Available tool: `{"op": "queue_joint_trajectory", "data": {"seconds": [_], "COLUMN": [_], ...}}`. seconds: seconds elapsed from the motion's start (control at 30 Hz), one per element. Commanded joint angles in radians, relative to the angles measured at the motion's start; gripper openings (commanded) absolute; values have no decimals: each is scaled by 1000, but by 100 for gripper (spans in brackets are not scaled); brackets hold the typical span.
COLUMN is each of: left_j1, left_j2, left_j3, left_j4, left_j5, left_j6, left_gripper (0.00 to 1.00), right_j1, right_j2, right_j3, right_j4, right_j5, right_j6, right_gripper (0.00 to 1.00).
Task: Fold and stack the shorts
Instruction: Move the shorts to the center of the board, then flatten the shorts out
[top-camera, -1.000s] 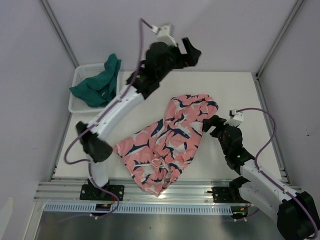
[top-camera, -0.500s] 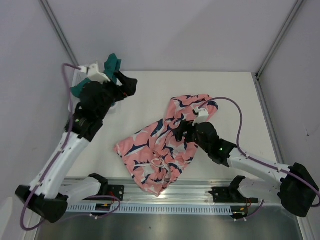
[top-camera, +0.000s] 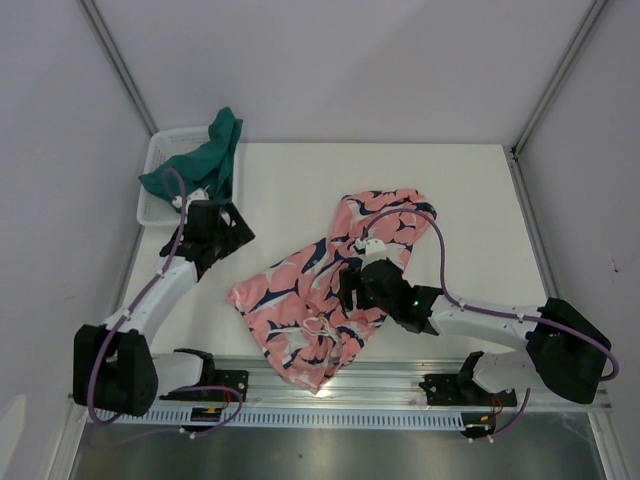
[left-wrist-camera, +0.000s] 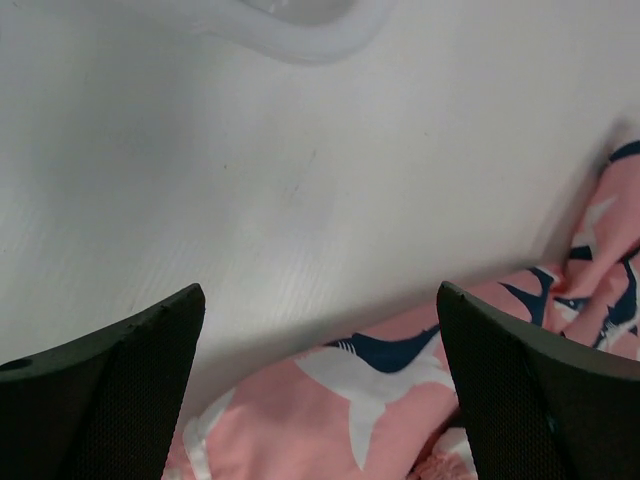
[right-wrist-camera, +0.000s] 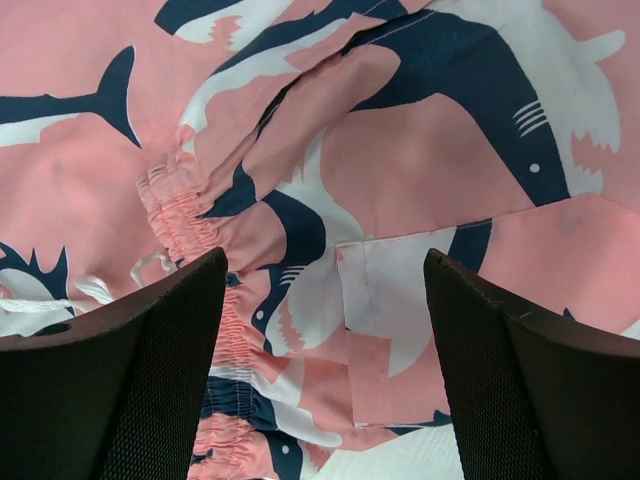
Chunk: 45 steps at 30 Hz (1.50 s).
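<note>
The salmon-pink shark-print shorts (top-camera: 330, 290) lie crumpled across the middle of the table, waistband and white drawstring (right-wrist-camera: 60, 295) toward the near edge. The dark teal shorts (top-camera: 200, 165) hang over the white basket (top-camera: 150, 200) at the back left. My right gripper (top-camera: 350, 285) hovers low over the pink shorts (right-wrist-camera: 400, 150) beside the gathered waistband (right-wrist-camera: 180, 220); this gripper (right-wrist-camera: 325, 262) is open, with nothing between its fingers. My left gripper (top-camera: 232, 228) is low over bare table between the basket and the pink shorts. It (left-wrist-camera: 318, 300) is open and empty, the pink shorts' edge (left-wrist-camera: 400, 400) just beyond its tips.
The basket's rim (left-wrist-camera: 290, 30) shows at the top of the left wrist view. The white table (top-camera: 470, 200) is walled by grey panels on three sides, with a metal rail along the near edge (top-camera: 330, 385).
My left arm has swung down from high at the back to a low spot beside the basket. My right arm has reached left over the pink shorts, its jaws a little narrower.
</note>
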Motion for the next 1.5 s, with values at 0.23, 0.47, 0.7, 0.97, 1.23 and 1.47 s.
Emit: {"op": "queue_joint_trajectory", "data": {"seconds": [0.23, 0.47, 0.7, 0.97, 1.23, 1.47], "left_j1": [141, 223, 309, 306, 221, 55], "left_j2": [383, 537, 708, 651, 231, -20], "left_j3": [169, 399, 592, 548, 229, 140], "left_j4": [125, 53, 19, 22, 74, 59], "left_j5": [34, 0, 74, 91, 34, -75], "left_j6": [-41, -27, -36, -30, -60, -59], "left_gripper": [98, 98, 95, 99, 99, 99], "right_j1": [51, 150, 247, 287, 244, -239], "right_j2": [61, 102, 249, 475, 462, -84], "right_j3": [93, 149, 252, 422, 453, 108], "right_j4": [8, -78, -156, -261, -318, -75], "right_j5": [24, 35, 183, 361, 561, 126], "right_j6": [-49, -92, -106, -111, -40, 6], "right_gripper": [81, 78, 76, 70, 0, 0]}}
